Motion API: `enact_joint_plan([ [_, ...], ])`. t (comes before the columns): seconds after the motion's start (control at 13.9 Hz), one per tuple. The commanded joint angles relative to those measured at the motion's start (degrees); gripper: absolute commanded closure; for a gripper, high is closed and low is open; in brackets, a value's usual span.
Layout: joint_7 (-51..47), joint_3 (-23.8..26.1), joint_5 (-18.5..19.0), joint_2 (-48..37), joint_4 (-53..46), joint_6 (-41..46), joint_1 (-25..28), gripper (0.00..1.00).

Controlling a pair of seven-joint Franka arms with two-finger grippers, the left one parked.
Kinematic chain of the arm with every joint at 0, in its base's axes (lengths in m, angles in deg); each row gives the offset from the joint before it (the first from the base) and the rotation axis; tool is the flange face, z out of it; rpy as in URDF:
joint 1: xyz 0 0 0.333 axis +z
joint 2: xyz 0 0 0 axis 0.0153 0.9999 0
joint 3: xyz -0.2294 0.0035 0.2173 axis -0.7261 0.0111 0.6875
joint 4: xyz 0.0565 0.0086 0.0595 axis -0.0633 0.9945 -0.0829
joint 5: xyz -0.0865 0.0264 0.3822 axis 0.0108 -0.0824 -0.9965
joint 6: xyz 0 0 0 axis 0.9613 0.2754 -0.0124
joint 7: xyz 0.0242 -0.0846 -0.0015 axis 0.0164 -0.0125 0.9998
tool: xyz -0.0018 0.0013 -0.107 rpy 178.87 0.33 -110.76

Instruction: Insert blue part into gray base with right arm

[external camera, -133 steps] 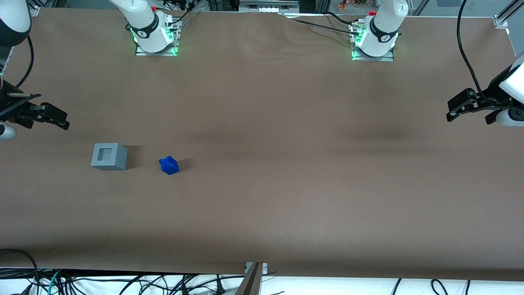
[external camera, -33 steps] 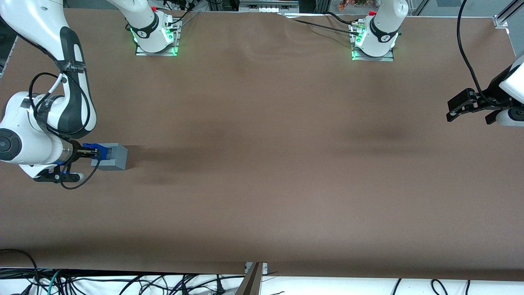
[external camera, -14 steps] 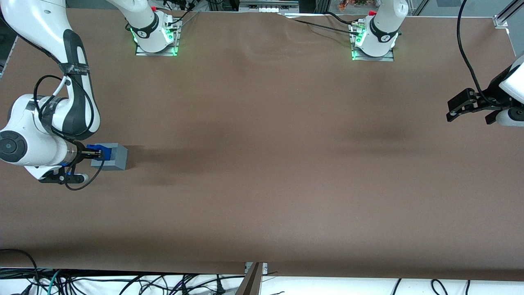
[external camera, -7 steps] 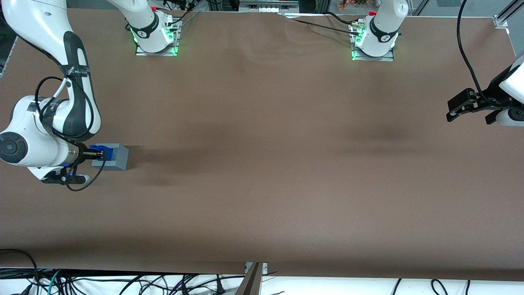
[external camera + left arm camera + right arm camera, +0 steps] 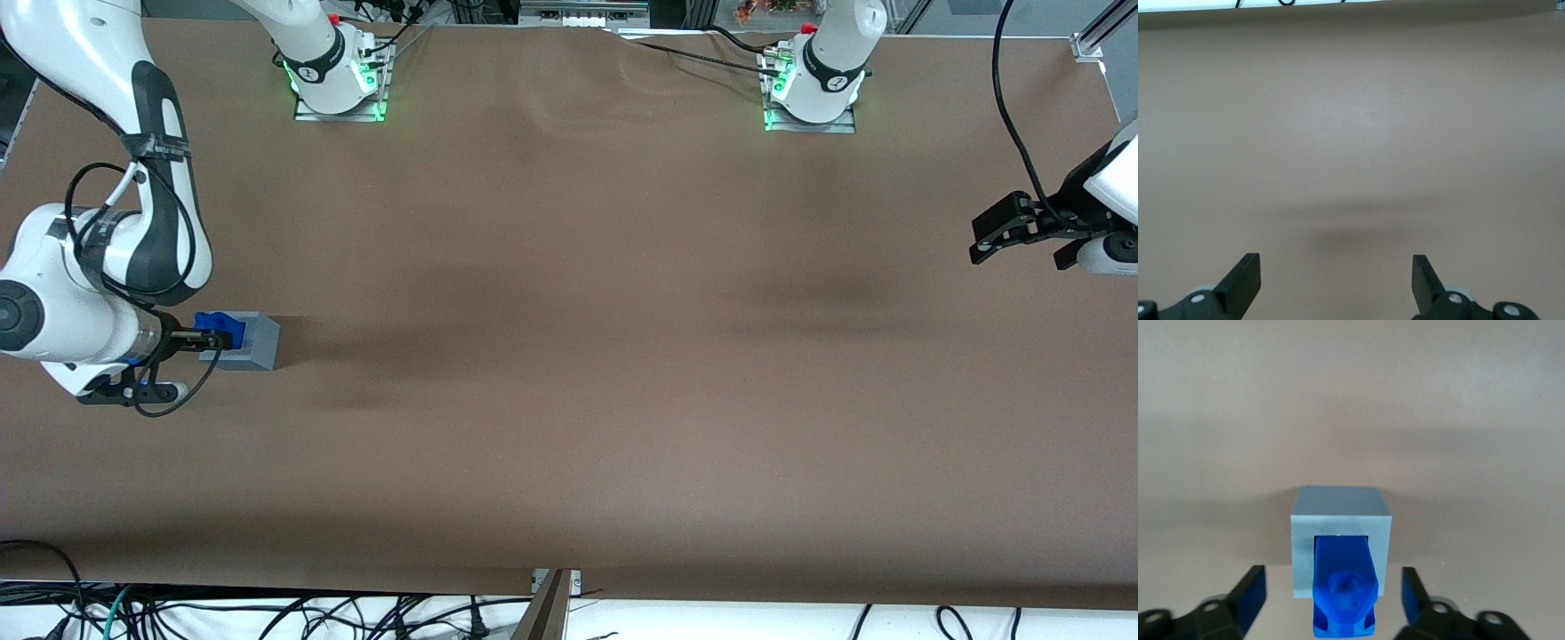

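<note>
The gray base (image 5: pixel 256 343) stands on the brown table toward the working arm's end. The blue part (image 5: pixel 213 321) sits with its peg end in the base's top recess and sticks up out of it. The right arm (image 5: pixel 80 311) reaches in from the table's end, and its gripper (image 5: pixel 210 338) is over the base. In the right wrist view the gripper (image 5: pixel 1332 595) is open. Its two black fingers (image 5: pixel 1250 592) stand on either side of the blue part (image 5: pixel 1343 583), apart from it. The gray base (image 5: pixel 1341 520) is below them.
Two arm bases with green lights (image 5: pixel 338 87) (image 5: pixel 809 93) stand at the table's edge farthest from the front camera. The parked arm's gripper (image 5: pixel 1005 233) hangs at the parked arm's end. Cables (image 5: pixel 267 613) lie below the near edge.
The right arm has come down and out over the gray base. The blue part lay on the table before and is now in the gray base, which has not moved.
</note>
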Motion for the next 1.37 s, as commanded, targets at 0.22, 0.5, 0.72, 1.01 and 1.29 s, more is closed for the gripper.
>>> enact_joint_plan([
  [0.22,1.4,0.2,-1.0,-6.6,-6.7,8.6,2.1,0.00],
  [0.5,1.9,0.1,-0.2,-6.8,-18.4,21.7,4.1,0.00],
  [0.72,2.2,0.2,-0.5,-6.7,-23.1,22.5,4.1,0.00],
  [1.01,1.3,3.5,-0.3,-10.1,-22.2,21.0,2.1,0.00],
  [1.29,1.5,11.4,1.1,-17.4,-12.2,12.3,-5.6,0.00],
])
